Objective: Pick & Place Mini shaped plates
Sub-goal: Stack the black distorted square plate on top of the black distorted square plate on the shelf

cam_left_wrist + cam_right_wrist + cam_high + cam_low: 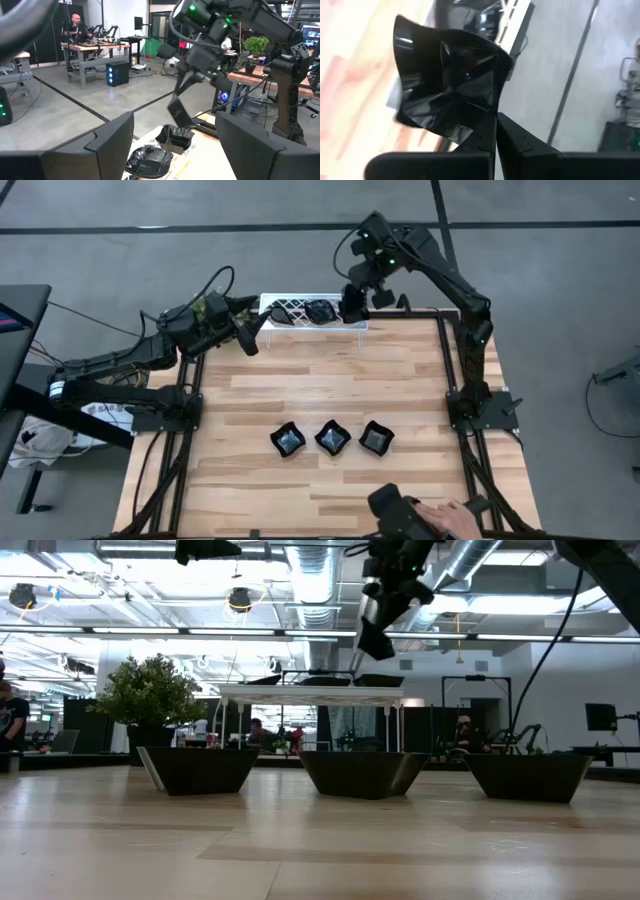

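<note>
A wavy black plate (447, 82) is held by its thin edge in the tightly closed right gripper (495, 125), up above the white rack (300, 311). It looks light, hard and slippery. The left gripper (175, 140) is held wide, with nothing in it

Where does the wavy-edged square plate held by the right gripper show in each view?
High: held plate, above the white rack.
Low: top centre, edge-on, above the rack.
Left wrist: centre, beyond the rack's nearer plate.
Right wrist: fills the middle, right gripper shut on its rim.
Shared landmark: white rack.
</note>
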